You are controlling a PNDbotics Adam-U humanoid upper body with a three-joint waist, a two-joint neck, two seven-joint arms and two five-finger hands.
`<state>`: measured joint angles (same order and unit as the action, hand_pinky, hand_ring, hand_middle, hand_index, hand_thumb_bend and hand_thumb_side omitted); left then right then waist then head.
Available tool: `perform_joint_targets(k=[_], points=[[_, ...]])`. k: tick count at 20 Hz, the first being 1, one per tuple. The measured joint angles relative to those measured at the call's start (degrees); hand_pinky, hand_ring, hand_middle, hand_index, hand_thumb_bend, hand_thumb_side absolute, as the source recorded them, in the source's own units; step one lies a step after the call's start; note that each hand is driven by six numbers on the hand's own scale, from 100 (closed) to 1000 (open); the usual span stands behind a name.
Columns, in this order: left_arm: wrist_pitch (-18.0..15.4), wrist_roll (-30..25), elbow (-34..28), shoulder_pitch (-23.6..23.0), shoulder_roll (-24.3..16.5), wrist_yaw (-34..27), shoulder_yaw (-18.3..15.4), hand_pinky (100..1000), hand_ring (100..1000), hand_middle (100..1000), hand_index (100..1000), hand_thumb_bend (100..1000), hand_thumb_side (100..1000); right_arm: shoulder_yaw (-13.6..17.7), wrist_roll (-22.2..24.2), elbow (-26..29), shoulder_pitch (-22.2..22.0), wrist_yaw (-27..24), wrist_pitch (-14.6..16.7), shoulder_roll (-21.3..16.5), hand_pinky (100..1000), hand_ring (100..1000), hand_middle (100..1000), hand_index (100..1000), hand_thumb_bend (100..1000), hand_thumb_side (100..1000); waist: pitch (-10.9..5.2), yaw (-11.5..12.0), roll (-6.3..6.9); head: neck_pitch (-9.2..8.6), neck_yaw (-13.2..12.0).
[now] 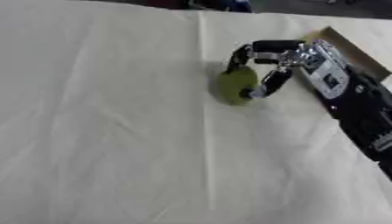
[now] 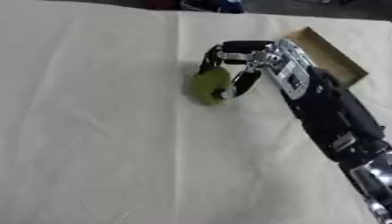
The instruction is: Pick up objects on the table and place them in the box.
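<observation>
A round yellow-green object (image 1: 234, 85) lies on the cream tablecloth, a little right of the middle. My right hand (image 1: 268, 61) reaches in from the right edge, its fingers curled over the top of the object and its thumb at the object's right side, so it is shut on it. Whether the object is lifted off the cloth I cannot tell. The brown cardboard box (image 2: 327, 54) sits at the upper right, just behind the right arm, partly hidden by it. My left hand is in neither view.
The cream tablecloth (image 1: 99, 131) covers the whole table, with folds running across it. The right forearm (image 2: 337, 118) slants across the right side. Dark shapes and something blue (image 1: 233, 5) lie beyond the far edge.
</observation>
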<state>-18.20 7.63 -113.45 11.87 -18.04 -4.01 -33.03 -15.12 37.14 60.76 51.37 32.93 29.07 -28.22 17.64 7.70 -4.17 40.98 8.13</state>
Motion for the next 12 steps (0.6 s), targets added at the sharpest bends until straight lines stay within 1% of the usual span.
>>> perform_joint_targets(k=[2, 3, 5, 8, 11, 12], points=[[0.0, 0.0, 0.0, 0.0, 0.0, 0.0, 0.0, 526, 621, 655, 728, 100, 384, 0.1, -1.0, 0.0, -0.1, -0.3, -0.1, 0.0, 712, 621, 500, 661, 241, 132, 0.00, -0.1, 0.01, -0.01, 0.0], [0.0, 0.0, 0.0, 0.0, 0.0, 0.0, 0.0, 526, 621, 655, 728, 100, 385, 0.2, -1.7, 0.0, -0.1, -0.4, -0.2, 0.0, 697, 595, 476, 635, 165, 125, 0.00, -0.1, 0.01, -0.01, 0.0], [0.0, 0.0, 0.0, 0.0, 0.0, 0.0, 0.0, 526, 621, 656, 728, 100, 386, 0.3, -3.4, 0.0, -0.5, -0.7, -0.5, 0.2, 682, 566, 448, 601, 100, 114, 0.00, -0.2, 0.04, -0.04, 0.1], [0.0, 0.0, 0.0, 0.0, 0.0, 0.0, 0.0, 526, 621, 655, 728, 100, 386, 0.3, -5.3, 0.0, -0.6, -2.1, -0.8, 0.5, 669, 541, 429, 581, 100, 103, 0.00, -0.3, 0.16, -0.08, 0.1], [0.0, 0.0, 0.0, 0.0, 0.0, 0.0, 0.0, 526, 621, 656, 728, 100, 386, 0.3, -6.1, 0.8, -1.0, -4.2, -0.7, 0.4, 657, 524, 421, 574, 100, 100, 0.00, -0.4, 0.18, -0.17, 0.1], [0.0, 0.0, 0.0, 0.0, 0.0, 0.0, 0.0, 527, 622, 656, 728, 100, 386, 0.3, -6.2, 1.6, -1.1, -5.0, -0.6, 0.4, 653, 518, 421, 572, 100, 131, 0.00, -0.5, 0.18, -0.17, 0.1]])
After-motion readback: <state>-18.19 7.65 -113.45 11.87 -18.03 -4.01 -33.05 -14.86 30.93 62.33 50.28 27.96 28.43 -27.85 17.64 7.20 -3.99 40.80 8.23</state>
